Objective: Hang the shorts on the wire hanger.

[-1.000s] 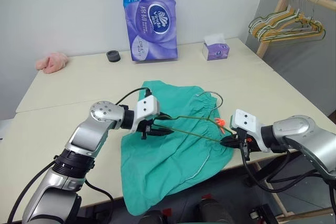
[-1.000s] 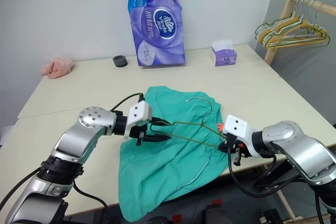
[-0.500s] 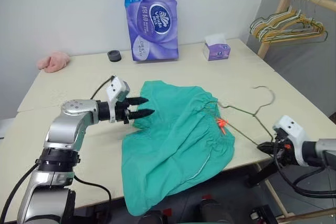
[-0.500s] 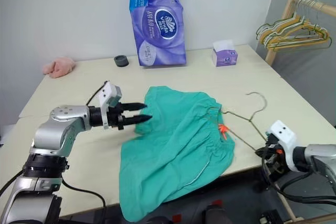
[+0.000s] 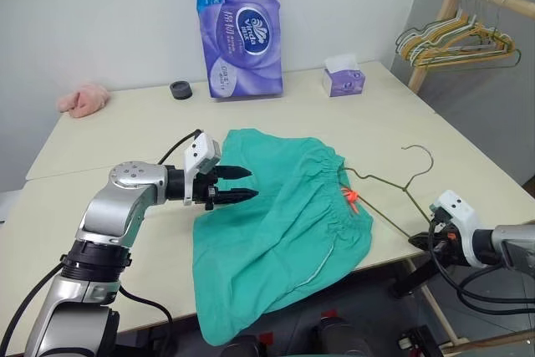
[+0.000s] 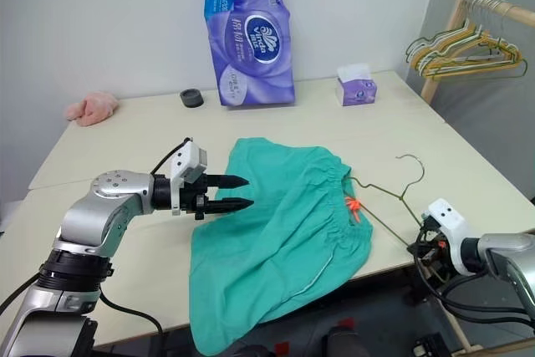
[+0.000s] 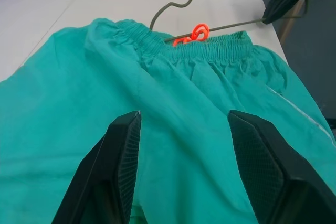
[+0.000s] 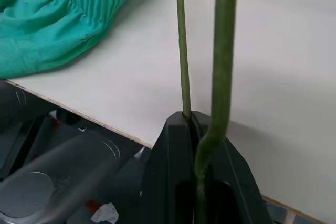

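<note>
The teal-green fabric shorts with a gathered elastic waistband (image 5: 280,232) lie spread near the front edge of the pale desk (image 5: 117,135), one leg spilling over that edge, and the thin olive-grey wire hanger (image 5: 389,198) lies with its far end inside the waistband opening and the rest sticking out toward the desk's right front corner. The right gripper (image 5: 420,242), its two black fingers pressed together on the hanger's outer corner, holds that end at the desk's front edge, toward the right, while the left gripper (image 5: 242,184) hovers over the shorts on their far left side with its fingers (image 7: 123,182) apart and nothing between them. The main risk I see is the hanger swinging or twisting in that narrow pinch: wire held at one corner can pivot, so its free end may miss the waistband opening or drag the fabric into a heap. The overhanging leg could also pull the shorts off the front edge if the cloth is tugged that way. The small orange-red tag (image 5: 352,199) at the waistband, touching the wire, might snag on it. The hanger's long axis runs diagonally from the right gripper toward the waistband, with its hook (image 5: 420,156) curling toward the back right of the desk. The shorts run from the waistband on the right to the leg openings at the front left.
</note>
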`<state>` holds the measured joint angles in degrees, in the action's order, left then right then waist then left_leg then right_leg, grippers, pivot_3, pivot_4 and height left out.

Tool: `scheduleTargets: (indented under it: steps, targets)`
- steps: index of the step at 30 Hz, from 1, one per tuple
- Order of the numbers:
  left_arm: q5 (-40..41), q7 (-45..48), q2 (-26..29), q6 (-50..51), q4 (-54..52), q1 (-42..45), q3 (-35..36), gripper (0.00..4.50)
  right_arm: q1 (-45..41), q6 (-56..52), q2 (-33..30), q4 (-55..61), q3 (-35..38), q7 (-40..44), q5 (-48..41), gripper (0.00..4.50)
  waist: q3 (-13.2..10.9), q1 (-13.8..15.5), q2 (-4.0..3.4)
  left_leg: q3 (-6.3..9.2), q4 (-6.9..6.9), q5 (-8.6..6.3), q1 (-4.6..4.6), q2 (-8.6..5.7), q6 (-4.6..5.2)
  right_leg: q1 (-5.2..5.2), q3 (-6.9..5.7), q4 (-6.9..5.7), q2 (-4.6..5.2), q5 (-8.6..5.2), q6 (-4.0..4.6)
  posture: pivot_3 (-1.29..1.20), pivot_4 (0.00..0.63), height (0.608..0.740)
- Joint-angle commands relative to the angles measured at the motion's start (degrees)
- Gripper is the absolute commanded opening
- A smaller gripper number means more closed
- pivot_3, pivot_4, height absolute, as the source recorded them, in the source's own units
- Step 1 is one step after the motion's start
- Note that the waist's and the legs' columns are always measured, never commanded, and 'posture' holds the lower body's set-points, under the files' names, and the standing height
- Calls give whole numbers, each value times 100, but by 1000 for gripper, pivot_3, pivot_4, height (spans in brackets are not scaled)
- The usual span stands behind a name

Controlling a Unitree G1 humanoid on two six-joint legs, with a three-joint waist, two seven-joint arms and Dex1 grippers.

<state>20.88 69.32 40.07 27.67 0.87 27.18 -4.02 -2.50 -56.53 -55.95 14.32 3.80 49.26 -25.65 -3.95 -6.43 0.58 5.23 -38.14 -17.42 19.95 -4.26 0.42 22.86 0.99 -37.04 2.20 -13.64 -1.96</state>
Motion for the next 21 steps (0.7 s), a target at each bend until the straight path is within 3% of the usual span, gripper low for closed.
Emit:
scheduleTargets:
  steps: [1,6,16,21]
  targets:
    - [-60,-86,82,-193,-185,-35,76,2774,-294,125,-193,7,-134,259,19,0,0,0,0,-1,0,0,-1,0,0,0,1,0,0,0,0,-216,40,740]
    - [-151,-341,73,-361,32,39,226,2774,-895,19,-159,-333,-355,458,-40,0,0,-2,0,0,0,0,0,0,0,1,-1,0,0,0,0,-210,39,740]
    - [-208,-585,100,-682,433,313,398,2774,-2714,131,391,-2527,-1705,1083,579,0,3,8,1,-2,-1,1,9,-2,-3,15,2,-4,3,4,5,-179,32,740]
    - [-183,-678,131,-698,352,212,469,2774,-2927,-174,398,-2831,-1932,1475,558,0,7,29,-3,6,-1,6,33,-1,-12,39,-5,-8,3,11,14,-152,28,740]
